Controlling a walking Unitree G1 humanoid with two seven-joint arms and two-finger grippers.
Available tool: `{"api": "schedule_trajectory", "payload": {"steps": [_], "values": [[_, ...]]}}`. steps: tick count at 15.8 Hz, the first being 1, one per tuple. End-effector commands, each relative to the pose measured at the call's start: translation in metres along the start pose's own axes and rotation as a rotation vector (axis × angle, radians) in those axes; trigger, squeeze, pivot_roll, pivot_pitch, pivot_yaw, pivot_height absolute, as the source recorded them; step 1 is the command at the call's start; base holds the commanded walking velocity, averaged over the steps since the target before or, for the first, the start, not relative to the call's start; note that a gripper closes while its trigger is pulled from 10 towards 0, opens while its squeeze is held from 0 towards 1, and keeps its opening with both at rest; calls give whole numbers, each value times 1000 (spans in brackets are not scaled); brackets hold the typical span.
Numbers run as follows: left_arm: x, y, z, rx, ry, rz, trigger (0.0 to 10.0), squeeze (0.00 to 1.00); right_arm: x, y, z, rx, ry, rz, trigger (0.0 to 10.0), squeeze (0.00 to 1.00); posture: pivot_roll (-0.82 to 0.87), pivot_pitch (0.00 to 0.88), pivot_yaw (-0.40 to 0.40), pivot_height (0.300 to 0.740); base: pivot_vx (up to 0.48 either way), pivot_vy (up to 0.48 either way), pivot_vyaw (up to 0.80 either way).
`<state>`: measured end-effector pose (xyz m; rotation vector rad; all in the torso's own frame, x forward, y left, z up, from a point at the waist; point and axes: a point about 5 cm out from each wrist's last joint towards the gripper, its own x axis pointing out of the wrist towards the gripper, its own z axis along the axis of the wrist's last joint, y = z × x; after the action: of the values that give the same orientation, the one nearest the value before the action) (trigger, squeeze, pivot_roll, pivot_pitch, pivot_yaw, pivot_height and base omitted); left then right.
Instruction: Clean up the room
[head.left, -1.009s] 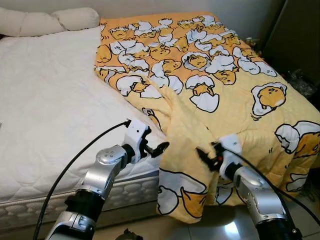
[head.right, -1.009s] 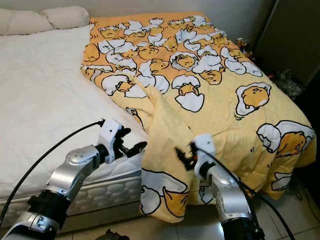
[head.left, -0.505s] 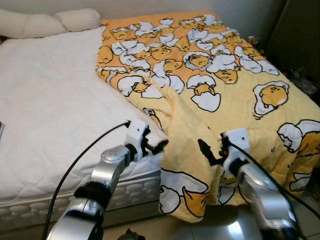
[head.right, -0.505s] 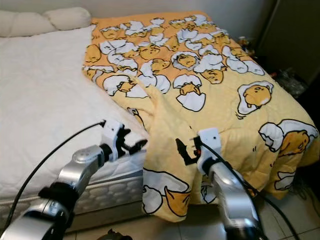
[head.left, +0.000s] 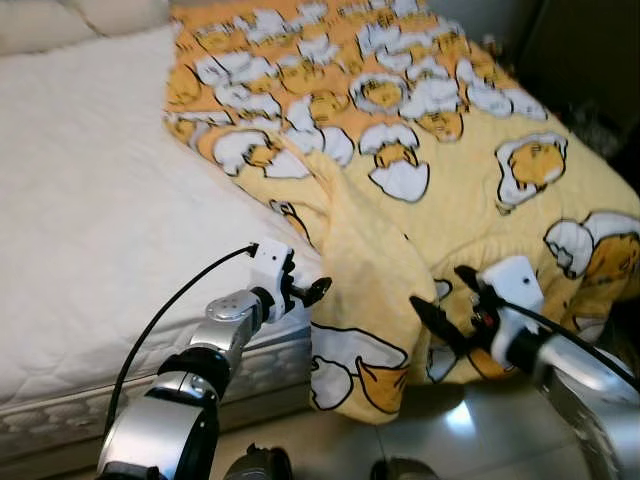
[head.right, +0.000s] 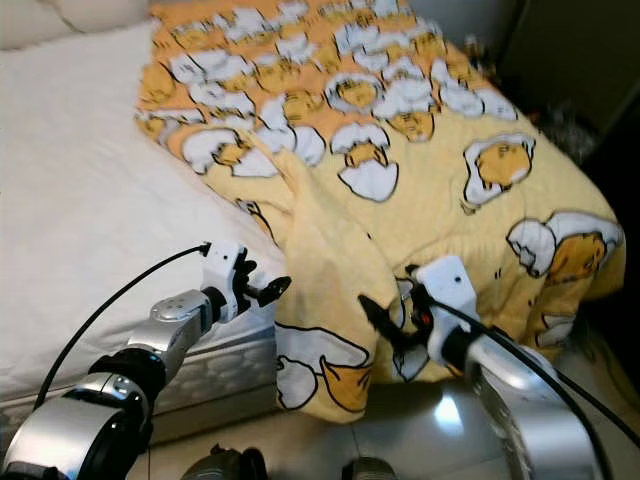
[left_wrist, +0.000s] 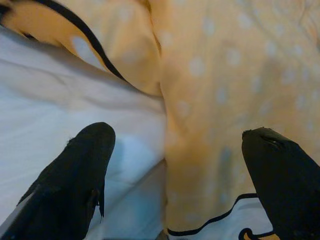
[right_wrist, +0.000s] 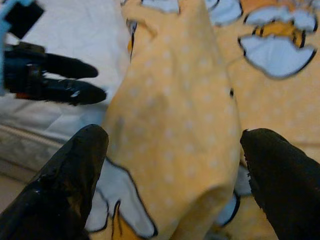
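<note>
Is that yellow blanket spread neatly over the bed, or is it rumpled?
Rumpled. The yellow blanket covers one side of the white mattress, with a bunched fold hanging over the edge.

Bed (head.left: 90, 230) w/ white quilted mattress, bare on robot's left half. Yellow blanket (head.left: 420, 130) w/ egg cartoon print covers the right half, bunched in a fold near the middle, and hangs over the near edge down toward the tiled floor (head.left: 450, 425). White pillow (head.left: 60, 20) at far end, partly cut off.
</note>
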<state>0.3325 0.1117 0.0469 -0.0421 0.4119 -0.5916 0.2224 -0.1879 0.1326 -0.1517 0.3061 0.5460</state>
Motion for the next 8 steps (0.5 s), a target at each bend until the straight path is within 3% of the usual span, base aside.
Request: {"api": "schedule_trajectory", "payload": {"steps": [1, 5, 8], "values": [[0, 0, 0, 1, 1, -9, 10000, 0, -6, 0, 4, 4, -2, 3, 10000, 0, -329, 240, 74, 740, 0, 0, 0], [6, -6, 0, 21, 34, -8, 10000, 0, -24, 11, 7, 14, 27, 124, 10000, 0, -343, 286, 68, 740, 0, 0, 0], [9, -8, -1, -6, 45, 29, 10000, 0, -31, 9, 13, 7, 33, 149, 10000, 0, -363, 275, 67, 740, 0, 0, 0]]}}
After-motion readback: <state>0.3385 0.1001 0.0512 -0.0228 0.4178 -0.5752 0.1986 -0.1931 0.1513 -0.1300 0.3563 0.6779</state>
